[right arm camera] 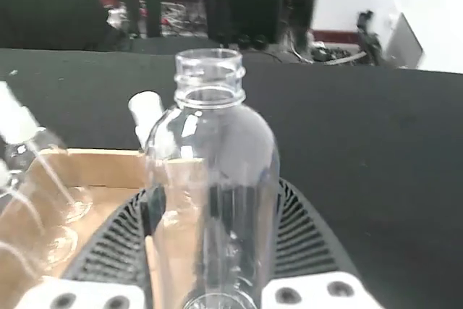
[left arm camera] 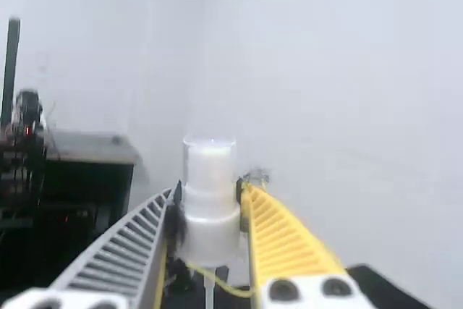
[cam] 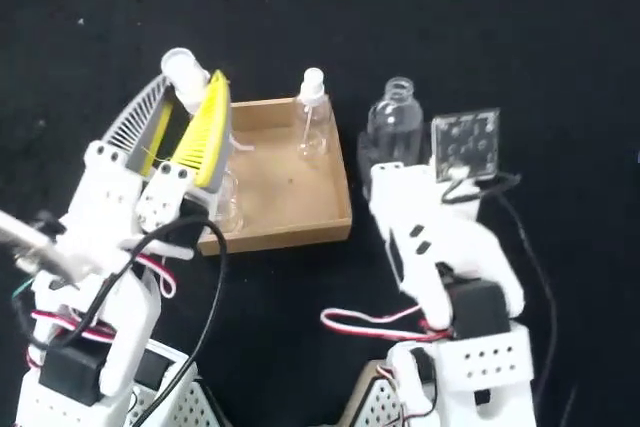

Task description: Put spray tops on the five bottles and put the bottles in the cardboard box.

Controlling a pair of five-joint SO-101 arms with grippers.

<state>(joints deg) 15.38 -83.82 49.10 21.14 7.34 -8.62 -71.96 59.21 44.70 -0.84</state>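
My left gripper [cam: 190, 82] is raised over the left side of the cardboard box [cam: 285, 222], shut on a white spray top [cam: 183, 69]. The left wrist view has that spray top [left arm camera: 210, 193] upright between the white and yellow fingers. To the right of the box, my right gripper [cam: 395, 152] is shut on a clear bottle [cam: 394, 117] with an open neck. That bottle [right arm camera: 213, 200] stands upright between the dark fingers [right arm camera: 307, 229]. A bottle with a spray top [cam: 313, 112] stands in the box's far right corner. Another clear bottle [cam: 228, 202] sits at the box's near left, partly hidden by my left arm.
A clear perforated plate [cam: 465, 142] stands just right of the held bottle. The table [cam: 500, 37] is black cloth. Both arm bases and their cables [cam: 370, 319] take up the near edge. The box wall [right arm camera: 94, 168] lies left of the held bottle.
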